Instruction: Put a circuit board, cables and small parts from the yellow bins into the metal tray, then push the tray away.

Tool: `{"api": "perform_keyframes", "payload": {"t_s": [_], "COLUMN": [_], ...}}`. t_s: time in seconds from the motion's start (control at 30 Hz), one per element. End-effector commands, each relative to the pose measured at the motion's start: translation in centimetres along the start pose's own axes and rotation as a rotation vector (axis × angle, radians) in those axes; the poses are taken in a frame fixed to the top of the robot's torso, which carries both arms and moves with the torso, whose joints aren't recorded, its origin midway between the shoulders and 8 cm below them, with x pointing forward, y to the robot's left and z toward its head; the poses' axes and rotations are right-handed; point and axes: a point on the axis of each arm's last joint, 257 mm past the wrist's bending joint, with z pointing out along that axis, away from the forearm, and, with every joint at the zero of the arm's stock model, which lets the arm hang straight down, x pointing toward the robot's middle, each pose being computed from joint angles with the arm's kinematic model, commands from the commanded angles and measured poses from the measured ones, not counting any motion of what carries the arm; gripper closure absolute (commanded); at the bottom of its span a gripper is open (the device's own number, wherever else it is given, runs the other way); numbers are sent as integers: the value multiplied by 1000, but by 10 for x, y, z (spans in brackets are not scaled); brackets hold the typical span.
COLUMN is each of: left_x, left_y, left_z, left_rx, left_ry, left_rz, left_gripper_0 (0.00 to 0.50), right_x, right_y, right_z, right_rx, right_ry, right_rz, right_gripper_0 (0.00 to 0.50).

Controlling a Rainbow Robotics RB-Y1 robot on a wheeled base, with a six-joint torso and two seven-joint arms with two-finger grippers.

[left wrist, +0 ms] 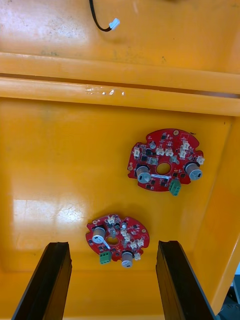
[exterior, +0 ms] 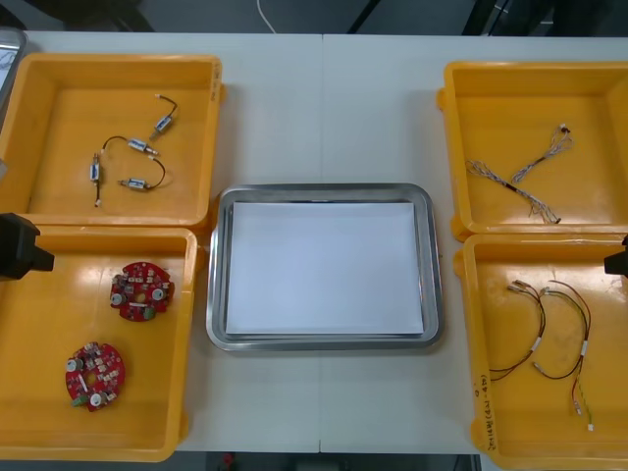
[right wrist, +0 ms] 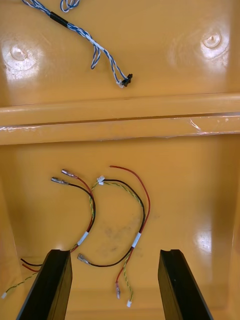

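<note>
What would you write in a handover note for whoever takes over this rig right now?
Left gripper: fingers open, over two circuit boards in the near left bin.
Right gripper: fingers open, over red and yellow cables in the near right bin.
Blue and white cable: far right bin. Small metal parts: far left bin.
Done: nothing; the metal tray is unloaded.
Left: load board, cables, parts; push tray away.

Light table (exterior: 324, 118) with a seam running down its middle, dark floor (exterior: 196, 14) beyond its far edge, a white cord (exterior: 262, 14) and dark slanted bars (exterior: 365, 14) back there.
</note>
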Motion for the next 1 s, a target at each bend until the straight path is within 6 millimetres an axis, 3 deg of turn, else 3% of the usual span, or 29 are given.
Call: {"api": "perform_keyframes", "payload": {"t_s": [0.03, 1.0], "left_x": [-2, -2], "left_y": [14, 14], "left_z": [-13, -13], "left_rx": [-43, -43], "left_ry": [-21, -21], "left_rz": [47, 47], "left_gripper_0": [0, 0], "right_x": [-1, -1], "right_y": [-16, -16], "right_z": [-9, -9], "right_rx": [42, 42], "right_ry": [-4, -4], "right_rz": [-47, -47], "right_gripper_0": [0, 0]}}
